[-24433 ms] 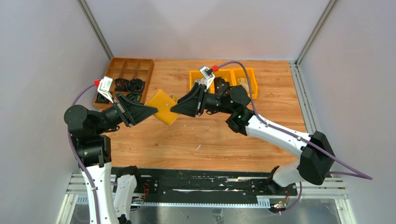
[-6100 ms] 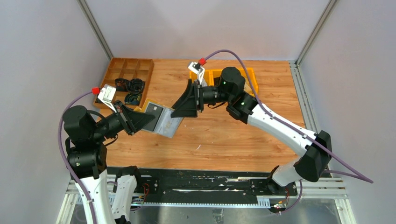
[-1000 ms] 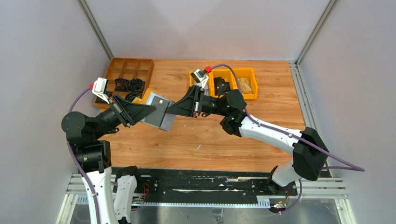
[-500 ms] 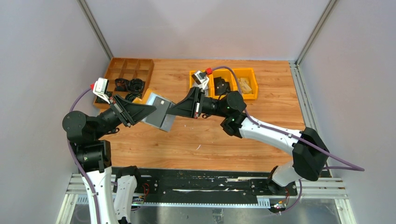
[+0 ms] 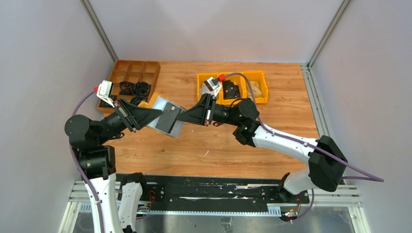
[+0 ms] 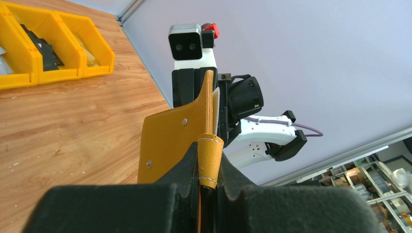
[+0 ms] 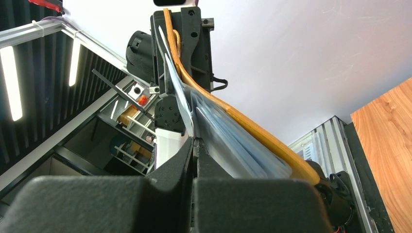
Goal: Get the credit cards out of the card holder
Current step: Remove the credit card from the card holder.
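Observation:
The mustard-yellow card holder [image 5: 154, 101] hangs open above the table between the two arms, its grey-blue sleeves [image 5: 174, 130] facing up. My left gripper [image 5: 156, 114] is shut on its left edge; in the left wrist view the jaws pinch the holder's stitched yellow tab [image 6: 210, 155]. My right gripper [image 5: 180, 115] is shut on the right edge of one credit card [image 5: 169, 115], which looks dark grey from above. In the right wrist view the thin card [image 7: 177, 92] runs up from the shut jaws [image 7: 195, 141], beside the sleeves and the curved yellow cover [image 7: 252, 131].
Yellow plastic bins [image 5: 243, 80] holding black and tan pieces stand at the back behind the right arm. A brown wooden compartment tray [image 5: 133, 73] with black rings sits at the back left. Grey walls close in both sides of the wooden table [image 5: 218, 145].
My right gripper has shut on the card's edge and drawn back a little to the right. The card now lies at a new angle and looks darker. The left arm has stayed still.

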{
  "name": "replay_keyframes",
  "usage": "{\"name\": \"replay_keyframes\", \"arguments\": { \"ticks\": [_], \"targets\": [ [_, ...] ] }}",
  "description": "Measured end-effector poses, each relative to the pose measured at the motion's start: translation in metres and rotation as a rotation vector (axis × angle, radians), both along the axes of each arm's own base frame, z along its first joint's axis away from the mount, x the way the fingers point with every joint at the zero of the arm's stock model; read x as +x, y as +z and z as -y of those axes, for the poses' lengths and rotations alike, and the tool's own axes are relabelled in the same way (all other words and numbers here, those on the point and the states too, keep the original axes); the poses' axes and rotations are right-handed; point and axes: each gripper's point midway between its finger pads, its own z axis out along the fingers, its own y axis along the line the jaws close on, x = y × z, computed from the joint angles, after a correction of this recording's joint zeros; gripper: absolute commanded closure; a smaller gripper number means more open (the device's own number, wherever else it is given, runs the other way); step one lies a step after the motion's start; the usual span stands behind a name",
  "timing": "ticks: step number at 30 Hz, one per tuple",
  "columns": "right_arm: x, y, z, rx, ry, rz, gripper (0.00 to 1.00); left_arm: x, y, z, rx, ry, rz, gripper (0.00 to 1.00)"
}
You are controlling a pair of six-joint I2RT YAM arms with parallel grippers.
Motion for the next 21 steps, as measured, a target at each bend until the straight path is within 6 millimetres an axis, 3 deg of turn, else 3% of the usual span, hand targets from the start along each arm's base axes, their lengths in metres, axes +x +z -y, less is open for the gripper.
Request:
{"name": "replay_keyframes", "arguments": {
  "ticks": [16,18,21],
  "targets": [
    [0.0014,-0.0037,0.0042,0.011,-0.028,-0.003,1.0,-0.0013,0.0074,0.0005,-0.009,-0.003,-0.005,1.0],
    [0.0013,-0.0028,0.0045,0.015,-0.028,-0.001,1.0,-0.0012,0.0074,0.0005,-0.01,-0.002,-0.007,0.9],
    [0.0002,-0.0004,0.0044,0.023,-0.026,0.005,1.0,-0.0012,0.0063,0.0003,-0.011,0.002,-0.01,0.64]
  ]
}}
